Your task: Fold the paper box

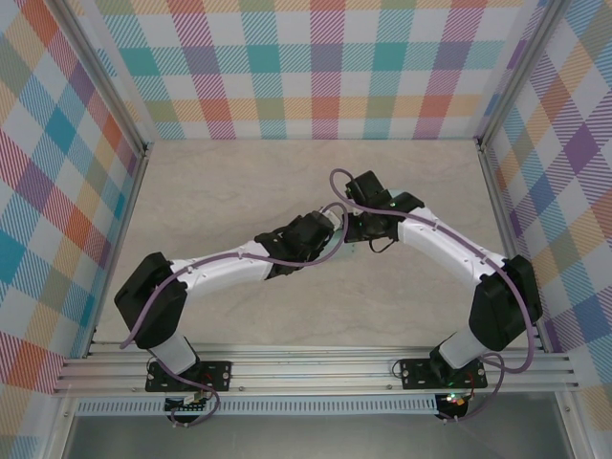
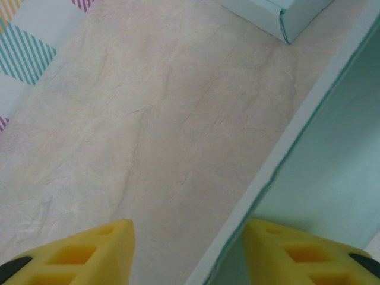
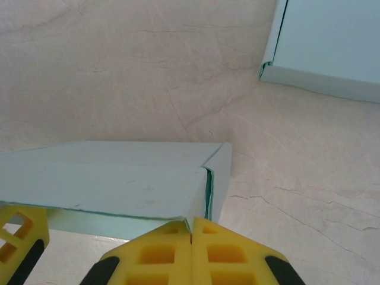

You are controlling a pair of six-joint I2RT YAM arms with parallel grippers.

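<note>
Paper box (image 3: 119, 178) mid-fold at the centre of the bench (image 1: 239, 191): right fingers (image 3: 178, 243) clenched on its wall corner, left fingers (image 2: 89, 252) released, straddling a panel edge running toward 1 o'clock. Soundest course, by appearances: pin that corner, then crease squarely along the fold.

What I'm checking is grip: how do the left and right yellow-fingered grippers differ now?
The left gripper has its yellow fingers apart; the right gripper has them pressed shut. The left gripper straddles a wall edge of the pale mint paper box; the right gripper sits at its folded corner, and it pinches the paper. Both have yellow latticed fingers and are close to the box.
</note>
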